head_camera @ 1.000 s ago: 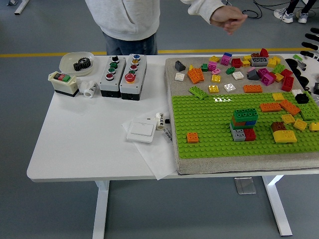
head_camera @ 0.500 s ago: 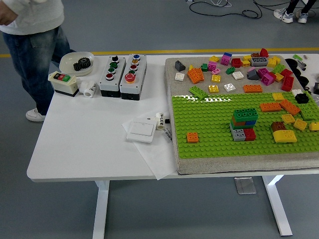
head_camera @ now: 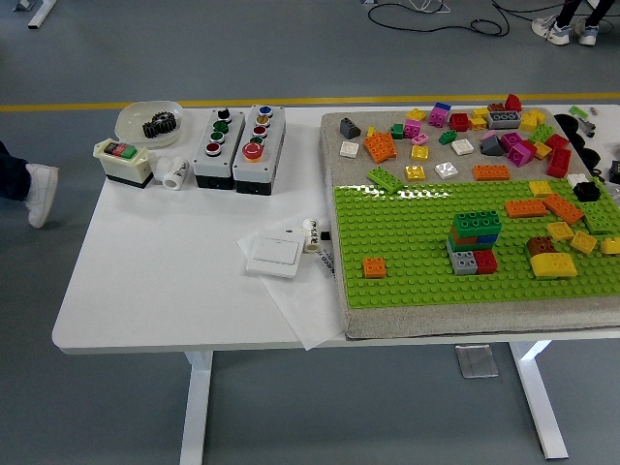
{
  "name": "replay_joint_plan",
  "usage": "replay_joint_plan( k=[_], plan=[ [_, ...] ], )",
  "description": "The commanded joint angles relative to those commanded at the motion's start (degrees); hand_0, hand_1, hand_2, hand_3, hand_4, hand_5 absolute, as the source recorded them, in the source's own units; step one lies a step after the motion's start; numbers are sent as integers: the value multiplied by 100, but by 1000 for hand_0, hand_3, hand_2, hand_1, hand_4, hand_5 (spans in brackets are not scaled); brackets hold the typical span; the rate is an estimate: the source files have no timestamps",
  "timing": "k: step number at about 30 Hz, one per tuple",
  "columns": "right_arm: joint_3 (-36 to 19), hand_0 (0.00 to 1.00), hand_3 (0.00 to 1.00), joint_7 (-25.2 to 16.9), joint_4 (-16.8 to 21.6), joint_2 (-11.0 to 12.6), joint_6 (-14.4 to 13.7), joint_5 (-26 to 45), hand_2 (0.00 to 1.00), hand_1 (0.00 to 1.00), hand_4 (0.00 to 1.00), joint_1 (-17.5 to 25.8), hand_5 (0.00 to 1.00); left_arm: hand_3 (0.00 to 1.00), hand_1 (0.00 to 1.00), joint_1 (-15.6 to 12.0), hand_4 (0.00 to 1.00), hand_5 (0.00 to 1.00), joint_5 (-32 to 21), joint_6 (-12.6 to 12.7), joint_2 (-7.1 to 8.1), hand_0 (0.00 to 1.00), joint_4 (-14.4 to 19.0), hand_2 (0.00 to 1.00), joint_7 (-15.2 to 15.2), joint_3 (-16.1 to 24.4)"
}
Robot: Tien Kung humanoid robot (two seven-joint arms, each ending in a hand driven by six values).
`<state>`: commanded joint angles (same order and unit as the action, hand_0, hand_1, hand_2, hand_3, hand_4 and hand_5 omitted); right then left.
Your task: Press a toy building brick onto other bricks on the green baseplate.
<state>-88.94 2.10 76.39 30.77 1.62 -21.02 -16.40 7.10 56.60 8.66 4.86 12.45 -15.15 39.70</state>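
Green baseplate point(head_camera: 417, 257) sits on a grey mat point(head_camera: 334, 145) on the right half of the white bench point(head_camera: 165, 271), same spot as half a second ago. Stacked brick cluster point(head_camera: 475, 242) near the plate's middle: green brick on top, blue and orange layers under it, grey and red bricks at its base. Lone orange brick point(head_camera: 374, 267) sits apart on the plate's front left. Yellow-and-brown block point(head_camera: 550, 258) and a scatter of orange and yellow bricks on the plate's right side. Loose bricks point(head_camera: 455, 136) of mixed colours lie on the mat behind the plate; none has moved.

Neither robot hand is in frame, so finger state can't be told.

Change: the person who stood at the bench's far-left corner is now almost out of frame; only a white shoe point(head_camera: 39, 192) shows at the left edge.

Left of the mat, unchanged: two button boxes point(head_camera: 237, 145), a bowl with a black gear point(head_camera: 160, 123), a white switch point(head_camera: 276, 254).
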Motion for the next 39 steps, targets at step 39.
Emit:
replay_joint_plan(
  k=[39],
  plan=[
    [-73, 952, 898, 326, 125, -195, 146, -192, 853, 859, 998, 131, 998, 606, 742, 77, 675, 602, 15, 20, -43, 713, 0, 744, 11, -7]
  ],
)
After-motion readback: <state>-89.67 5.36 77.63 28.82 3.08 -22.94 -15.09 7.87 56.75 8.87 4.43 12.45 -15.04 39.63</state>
